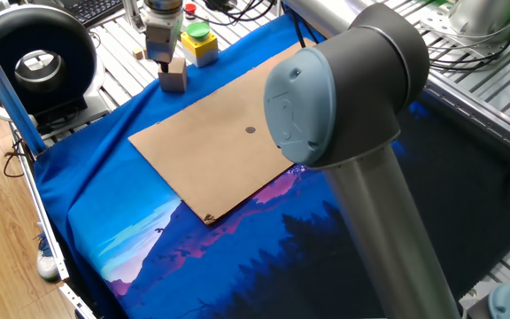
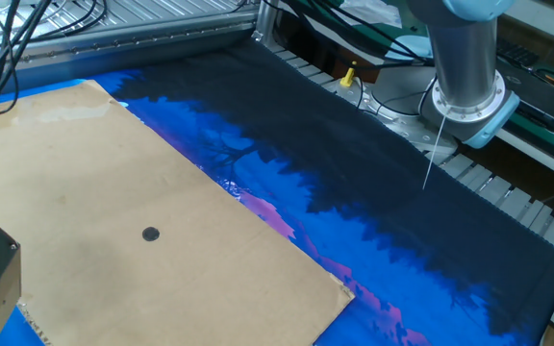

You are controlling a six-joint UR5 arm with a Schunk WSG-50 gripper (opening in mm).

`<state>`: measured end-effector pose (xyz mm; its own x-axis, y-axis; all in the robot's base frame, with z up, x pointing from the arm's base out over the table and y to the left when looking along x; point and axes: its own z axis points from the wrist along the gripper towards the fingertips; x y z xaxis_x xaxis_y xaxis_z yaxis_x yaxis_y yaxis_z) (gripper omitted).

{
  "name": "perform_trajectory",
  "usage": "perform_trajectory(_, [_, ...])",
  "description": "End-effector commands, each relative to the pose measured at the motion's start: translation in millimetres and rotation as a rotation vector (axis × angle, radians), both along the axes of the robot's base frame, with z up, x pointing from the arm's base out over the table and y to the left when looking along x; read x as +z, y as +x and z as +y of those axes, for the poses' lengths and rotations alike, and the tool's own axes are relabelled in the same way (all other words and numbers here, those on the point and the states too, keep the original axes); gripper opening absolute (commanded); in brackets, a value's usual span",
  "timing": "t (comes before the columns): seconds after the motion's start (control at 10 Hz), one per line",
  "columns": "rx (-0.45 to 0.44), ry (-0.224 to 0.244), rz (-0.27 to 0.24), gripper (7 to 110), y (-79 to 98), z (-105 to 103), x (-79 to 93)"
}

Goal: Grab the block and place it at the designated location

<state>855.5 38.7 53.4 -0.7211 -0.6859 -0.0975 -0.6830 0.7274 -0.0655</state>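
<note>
Bright, even light; soft shadows, sharp focus.

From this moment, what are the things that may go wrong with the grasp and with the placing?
1. The hand sits just above the block, and whether it grips is unclear; a shallow hold may slip.
2. The block is beside the board's corner; dragging it low might catch the edge and shift the board.
3. The dot is small, so the block may land off-centre.

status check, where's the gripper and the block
Gripper directly above the block, grip unclear. Block on blue cloth beside the board, off the dot. Nothing on board between them.
</note>
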Motion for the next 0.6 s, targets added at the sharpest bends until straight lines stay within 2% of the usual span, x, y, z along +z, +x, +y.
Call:
perform_trajectory(0.0, [-0.011,0.022,0.000,88,0.2,3.8,-1.4])
perform_trajectory(0.1, [-0.011,0.032,0.001,88,0.0,6.6,-1.3])
perform_trajectory(0.5, [-0.005,0.019,-0.009,88,4.5,3.5,-7.7])
